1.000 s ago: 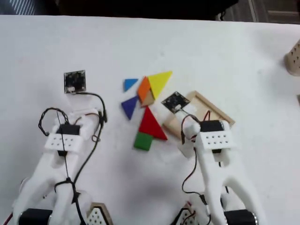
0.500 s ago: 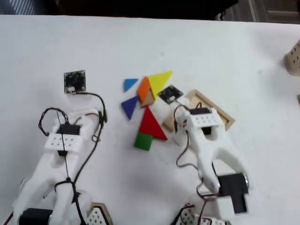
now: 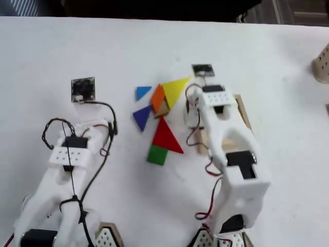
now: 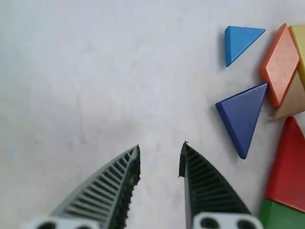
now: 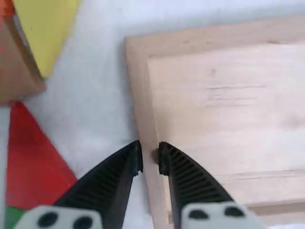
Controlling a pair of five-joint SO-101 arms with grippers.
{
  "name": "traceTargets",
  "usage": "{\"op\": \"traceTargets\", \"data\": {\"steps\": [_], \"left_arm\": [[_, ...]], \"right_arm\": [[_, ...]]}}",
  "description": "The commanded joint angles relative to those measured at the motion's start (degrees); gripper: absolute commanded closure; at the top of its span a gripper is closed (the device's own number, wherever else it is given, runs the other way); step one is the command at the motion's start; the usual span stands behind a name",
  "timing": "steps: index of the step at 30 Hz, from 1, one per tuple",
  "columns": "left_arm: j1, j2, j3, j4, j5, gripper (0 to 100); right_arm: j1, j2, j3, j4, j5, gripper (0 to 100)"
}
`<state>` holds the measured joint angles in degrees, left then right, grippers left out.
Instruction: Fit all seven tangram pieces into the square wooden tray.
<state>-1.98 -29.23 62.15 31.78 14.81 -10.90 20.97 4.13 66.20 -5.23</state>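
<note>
"The right arm has swung forward since a second ago, and the square wooden tray (image 3: 243, 113) has turned square-on, just beside the coloured wooden tangram pieces (image 3: 165, 135)."

"And the right claw (image 5: 150, 157)?"

"Clenched on the tray's rim. The left claw (image 4: 159, 155) hangs released over the white table (image 4: 71, 71). All seven pieces lie outside, so filling hasn't started."

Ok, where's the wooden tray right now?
High view: wooden tray lies under the right arm, right of the yellow triangle; the right gripper pinches its rim.
</note>
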Motion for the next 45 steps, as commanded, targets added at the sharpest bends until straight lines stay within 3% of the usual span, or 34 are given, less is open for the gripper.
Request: {"op": "traceTargets", "data": {"steps": [1,5,11,16,20,24,31,45], "left_arm": [[-0.40,-0.04,-0.09,-1.41,-1.76,85],[-0.31,-0.13,0.00,-1.41,-1.76,85],[1.98,-0.13,0.09,-1.14,-1.58,84],[8.22,-0.48,-0.35,5.10,-0.79,77],[14.81,-0.57,-1.23,7.82,4.22,68],[19.91,-0.04,-6.59,12.66,6.59,68],[28.44,6.55,-13.80,14.15,14.68,67],[28.26,33.89,-32.97,14.42,27.60,67]], "right_arm": [[-2.77,1.71,-12.75,8.92,-3.34,85.5],[-4.70,2.59,-18.55,17.36,0.44,78.1],[-3.74,-6.20,-12.22,20.44,5.19,77.9],[-2.86,-21.32,11.34,8.66,7.03,77.9],[0.31,-34.24,27.43,0.22,9.58,77.9],[2.24,-39.78,36.84,-4.88,10.55,77.9],[3.65,-36.35,37.71,-8.57,12.92,77.9],[3.56,-33.01,35.87,-8.75,14.95,77.9]]}}
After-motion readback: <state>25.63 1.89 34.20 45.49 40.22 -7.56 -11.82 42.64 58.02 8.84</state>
